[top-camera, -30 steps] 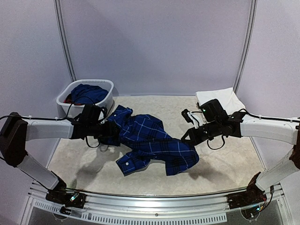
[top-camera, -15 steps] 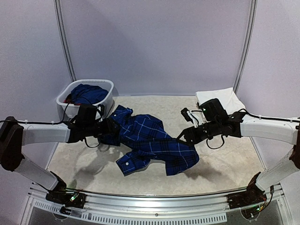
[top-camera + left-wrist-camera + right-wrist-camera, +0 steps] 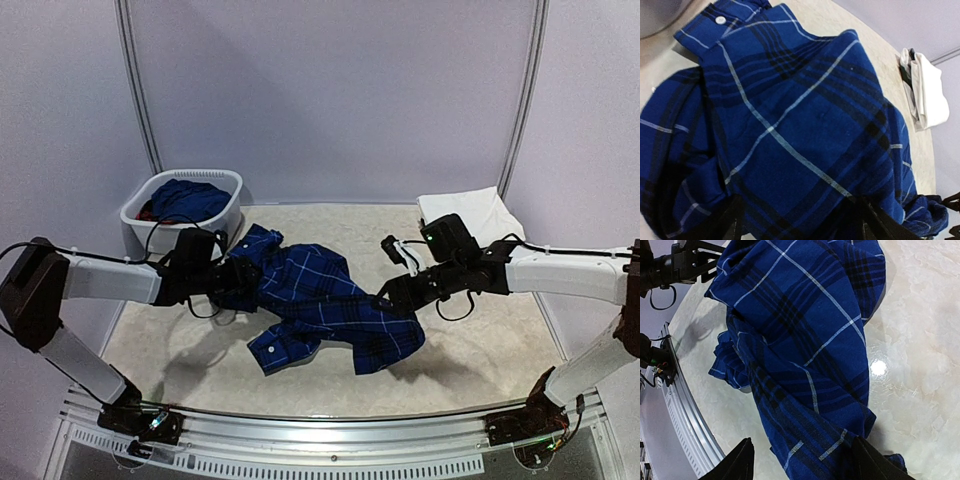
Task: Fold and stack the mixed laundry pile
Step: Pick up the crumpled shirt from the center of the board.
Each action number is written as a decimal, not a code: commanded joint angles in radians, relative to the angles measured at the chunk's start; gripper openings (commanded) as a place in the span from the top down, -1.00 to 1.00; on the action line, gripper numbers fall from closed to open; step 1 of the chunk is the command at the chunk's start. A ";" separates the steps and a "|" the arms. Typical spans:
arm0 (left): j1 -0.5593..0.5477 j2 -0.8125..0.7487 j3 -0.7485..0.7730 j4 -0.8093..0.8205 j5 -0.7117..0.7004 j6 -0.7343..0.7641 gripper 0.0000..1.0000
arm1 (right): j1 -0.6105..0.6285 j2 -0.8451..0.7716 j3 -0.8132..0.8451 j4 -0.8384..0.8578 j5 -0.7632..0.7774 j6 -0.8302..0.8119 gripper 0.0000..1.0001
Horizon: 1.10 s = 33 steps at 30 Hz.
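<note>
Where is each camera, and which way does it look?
Top: above and behind the arms, looking down at the table; both arms show.
Left wrist: on the left arm, facing the white cloth over the plaid shirt; own claw fingers show.
Right wrist: on the right arm, facing the left claw; own fingers show.
All share the shirt.

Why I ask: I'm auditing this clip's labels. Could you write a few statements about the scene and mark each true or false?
1. The plaid shirt lies on the table between the left hand and the right hand. True.
2. The white basket is empty. False: the basket holds blue cloth and a bit of red.
3. Folded white cloth sits at the table's far right. True.
4. The right hand is clamped shut. False: its fingers stand wide apart, with shirt cloth between them.
</note>
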 commanded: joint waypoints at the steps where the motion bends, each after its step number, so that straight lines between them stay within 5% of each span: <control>1: -0.008 -0.065 -0.036 -0.053 -0.110 0.001 -0.57 | 0.012 0.018 0.021 0.006 0.006 -0.005 -0.34; 14: -0.032 0.003 -0.107 0.178 -0.032 -0.039 -0.42 | 0.013 0.041 0.045 -0.010 0.012 -0.004 -0.35; 25: -0.072 0.030 -0.031 0.188 -0.018 -0.038 -0.23 | 0.026 0.034 0.043 -0.018 0.033 0.004 -0.35; 33: -0.132 -0.074 0.038 0.018 -0.163 0.025 0.69 | 0.031 0.051 0.053 -0.015 0.025 -0.005 -0.35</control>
